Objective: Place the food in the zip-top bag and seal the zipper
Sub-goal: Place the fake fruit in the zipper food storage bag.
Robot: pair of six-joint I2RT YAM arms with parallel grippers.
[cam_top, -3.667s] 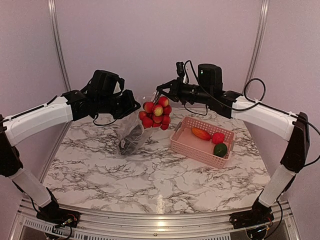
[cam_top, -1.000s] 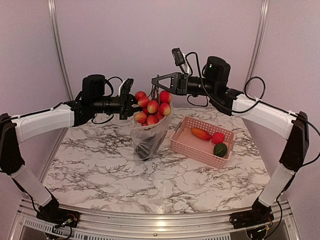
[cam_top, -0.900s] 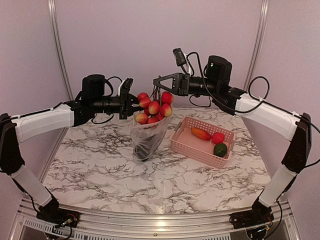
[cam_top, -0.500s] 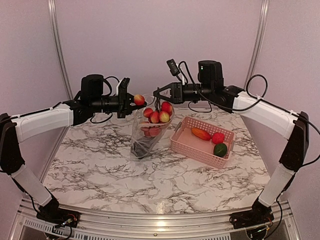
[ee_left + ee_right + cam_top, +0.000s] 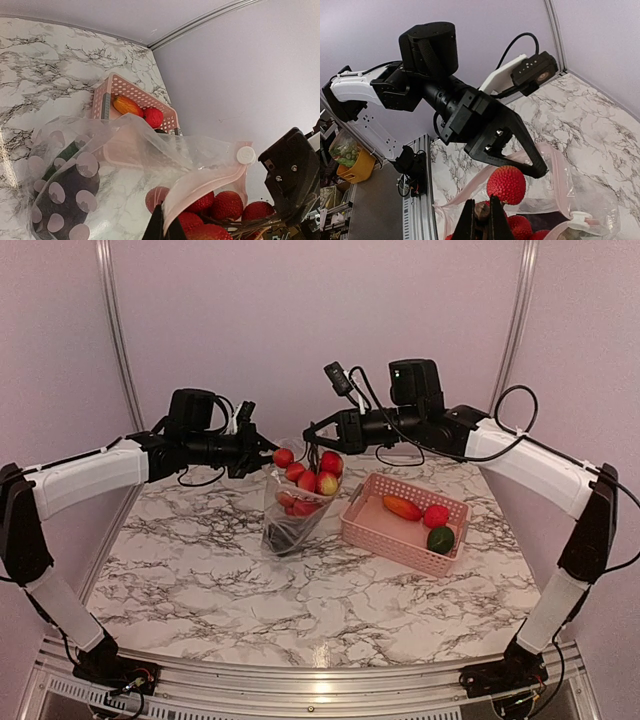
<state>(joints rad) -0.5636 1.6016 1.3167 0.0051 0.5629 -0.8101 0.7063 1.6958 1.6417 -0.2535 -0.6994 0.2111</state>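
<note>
In the top view, the left gripper (image 5: 267, 448) reaches in from 9 o'clock. Its jaws are pressed together on the mouth edge of the clear, crinkly zip-top plastic bag (image 5: 290, 512). The left wrist view shows the two fingers pinching the pale pink press-strip zipper (image 5: 210, 182), which has a small white round tab (image 5: 245, 155) at its far end. The bag hangs from that grip at about 11 o'clock of the white marble-patterned table (image 5: 250, 620). Its mouth stands open upward and its lower end is down at the table top.

The right gripper (image 5: 311, 430) comes in from 2 o'clock, facing the left one, with only the bag's mouth between them. Its jaws are closed on the brown stem of the cluster of red-pink toy berries (image 5: 312, 474). The upper berries sit at the rim, while the lower ones show through the plastic inside the bag. The dark toy aubergine (image 5: 284, 533) lies at the bottom of the bag. In the left wrist view a green cucumber-like piece (image 5: 62, 159) lies beside it.

At 2 o'clock, just beside the bag, stands the pink slotted plastic basket (image 5: 360, 530). It holds the orange-red toy mango (image 5: 402, 507), a small round red piece (image 5: 436, 516) and a round green piece (image 5: 441, 539).
</note>
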